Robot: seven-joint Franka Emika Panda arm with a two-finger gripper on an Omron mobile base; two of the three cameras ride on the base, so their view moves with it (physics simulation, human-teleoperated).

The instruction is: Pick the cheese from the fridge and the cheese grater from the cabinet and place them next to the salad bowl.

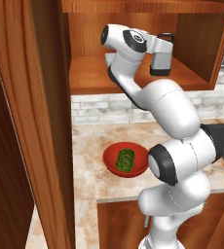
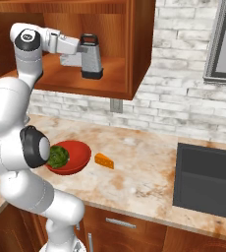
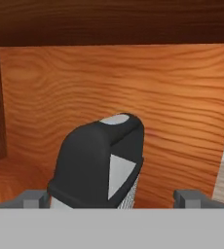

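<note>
hand view: claw [image 3: 114, 198] spread wide, cheese grater [image 3: 100, 163] upright between its fingertips [image 3: 33, 198] on the cabinet [image 3: 182, 107] shelf.

Readable text: none on any surface.
Labels, brands: none legible.
Numbers, signs: none legible in the left base, right base or hand views.

Cheese grater [image 3: 102, 163] fills lower centre, seen from above: black loop handle w/ a silver patch at its top, pale metal face and a strip of perforated side below. It stands betw. the claw [image 3: 113, 197] fingertips [image 3: 32, 197], which sit wide apart, one each side, jaws spread. Behind: wood-grain side wall of the cabinet [image 3: 133, 82], darker panel across top, shelf floor at lower left.
</note>
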